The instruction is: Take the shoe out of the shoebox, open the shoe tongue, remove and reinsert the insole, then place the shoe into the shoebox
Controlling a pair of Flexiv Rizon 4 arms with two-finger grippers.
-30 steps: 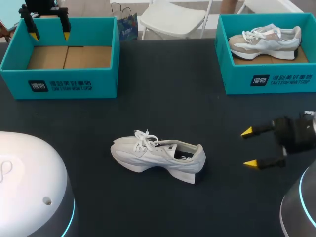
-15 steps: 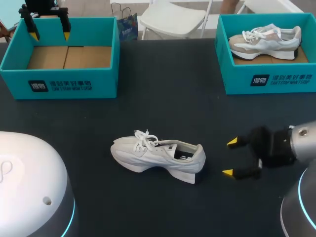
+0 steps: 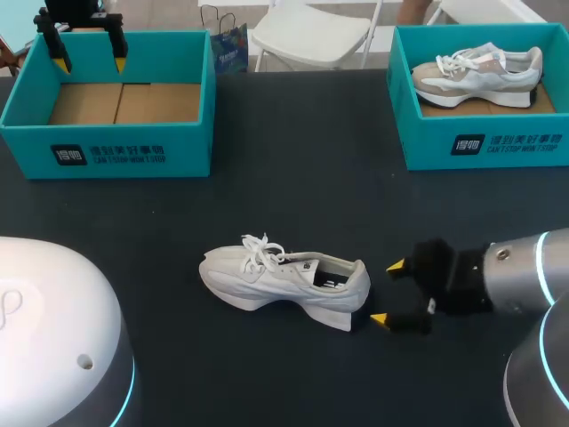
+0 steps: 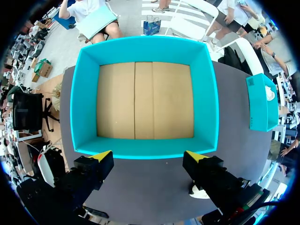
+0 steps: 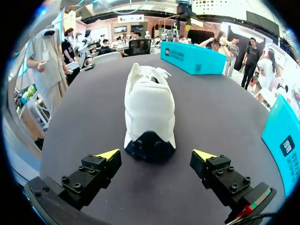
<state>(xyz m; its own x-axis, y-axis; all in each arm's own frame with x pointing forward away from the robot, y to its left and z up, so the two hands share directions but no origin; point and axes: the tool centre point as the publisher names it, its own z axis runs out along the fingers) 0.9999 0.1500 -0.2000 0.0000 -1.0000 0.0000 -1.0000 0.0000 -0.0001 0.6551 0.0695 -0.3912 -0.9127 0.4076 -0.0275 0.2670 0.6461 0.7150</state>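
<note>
Student: Shoe (image 3: 284, 283) position, and the step shown?

Tutor: The white shoe stands on its sole on the dark table (image 3: 293, 160), lower middle of the head view, toe to the left and heel to the right. It is out of the empty shoebox (image 3: 107, 151) at the upper left, so the first step reads as done. The laces lie across the tongue and the insole looks to be in place. The step in hand is probably the approach to steady the shoe before the tongue is opened.

Student: Condition of each pincer?

Tutor: The right gripper (image 3: 388, 293), lower right, has its fingers spread and holds nothing. Its yellow tips are just beside the heel and not touching it. In the right wrist view the heel sits ahead of the fingers, centred on the gap. The left gripper (image 3: 89, 64), upper left, hangs over the empty shoebox's far wall, likewise spread and empty.

Student: Requirement of the next move?

Tutor: Probably a short advance so that both fingers flank the heel, then a firm closure. The left arm, well apart from the shoe, would have to cross the table to reach the tongue.
</note>
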